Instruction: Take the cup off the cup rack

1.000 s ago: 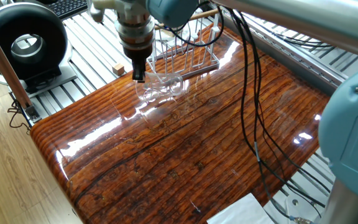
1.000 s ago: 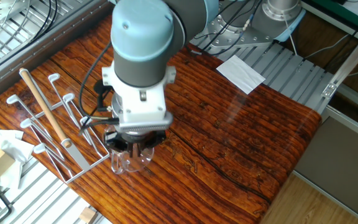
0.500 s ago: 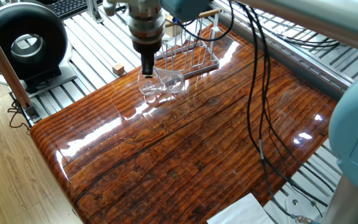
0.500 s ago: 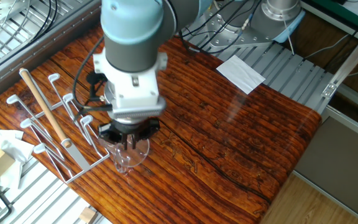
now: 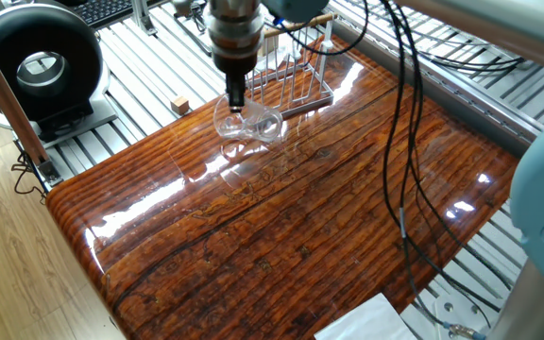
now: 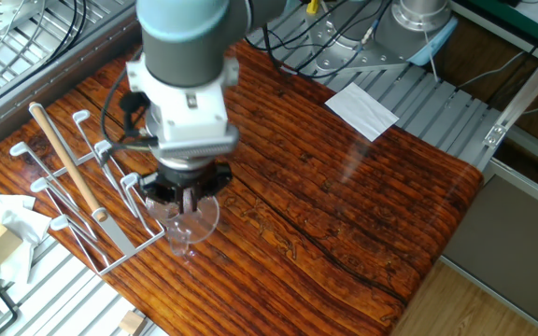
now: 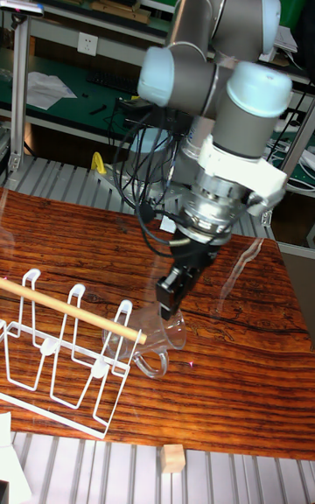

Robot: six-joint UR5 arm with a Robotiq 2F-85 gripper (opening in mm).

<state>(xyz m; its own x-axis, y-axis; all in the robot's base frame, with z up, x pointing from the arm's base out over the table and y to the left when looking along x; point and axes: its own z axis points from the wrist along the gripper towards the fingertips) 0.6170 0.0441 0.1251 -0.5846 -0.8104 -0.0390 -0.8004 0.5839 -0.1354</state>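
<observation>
The cup (image 5: 249,126) is clear and has a handle, tilted on its side just above the wooden table. It hangs beside the near end of the cup rack (image 5: 296,83), apart from the pegs. My gripper (image 5: 237,98) points straight down and is shut on the cup's rim. In the other fixed view the gripper (image 6: 190,199) covers part of the cup (image 6: 192,224), to the right of the rack (image 6: 73,187). In the tall fixed view the cup (image 7: 163,344) hangs just off the tip of the rack's wooden dowel (image 7: 70,310), under the gripper (image 7: 172,290).
A black round device (image 5: 41,66) stands on the slatted metal bench at the left. A small wooden block (image 5: 180,104) lies near the table edge. White paper (image 6: 362,107) rests at the near edge. Black cables (image 5: 395,142) hang from the arm over the table.
The gripper has moved with the cup toward the rack end of the table. The cup stays tilted in its grip.
</observation>
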